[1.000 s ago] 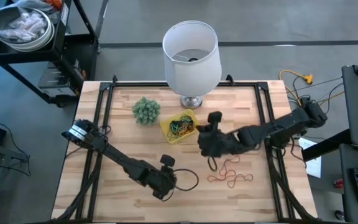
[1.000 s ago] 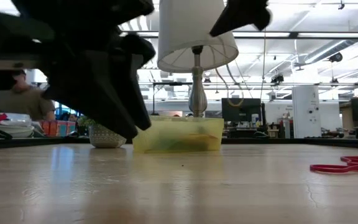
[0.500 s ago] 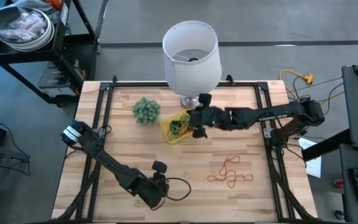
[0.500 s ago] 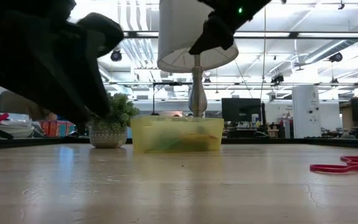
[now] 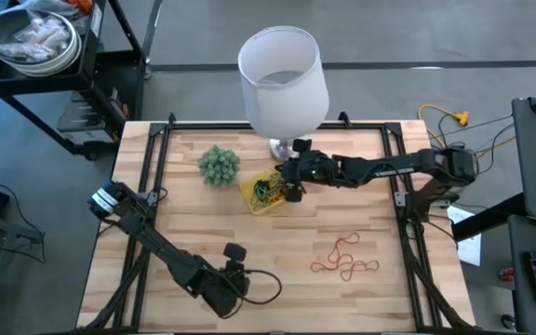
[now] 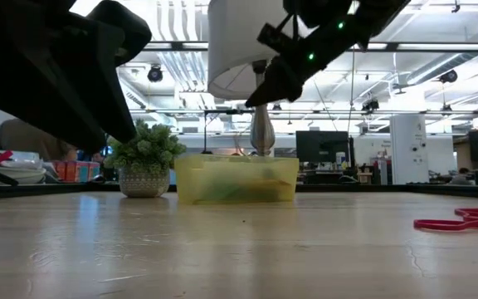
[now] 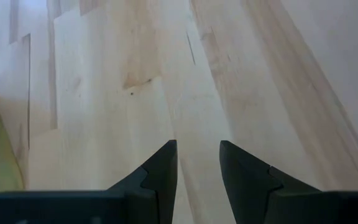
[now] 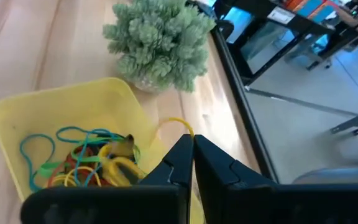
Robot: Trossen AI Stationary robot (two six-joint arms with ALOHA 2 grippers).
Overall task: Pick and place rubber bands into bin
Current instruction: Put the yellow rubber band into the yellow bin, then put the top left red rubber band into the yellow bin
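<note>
Right gripper: fingers pressed together, hanging over the bin's edge nearest the lamp. In the right wrist view a thin yellow loop shows at the fingertips; whether it is pinched there I cannot tell.
Left gripper: fingers apart with a narrow gap, holding nothing, over bare wood near the table's front edge.
Bin: small shallow square tray of translucent yellow plastic with rounded corners, on the table between the plant and the lamp base.
Bands in bin: a tangled heap of thin floppy loops in blue-green, green, yellow and red.
Loose bands: a few red and orange loops lying flat on the wood, well apart from the bin, toward the right arm's side.
Plant: round fuzzy green ball in a small pale patterned pot, just beside the bin.
Lamp: smooth white drum shade on a shiny metal stem, standing at the table's far edge.
Table: pale wooden planks with visible grain, framed by dark rails.
</note>
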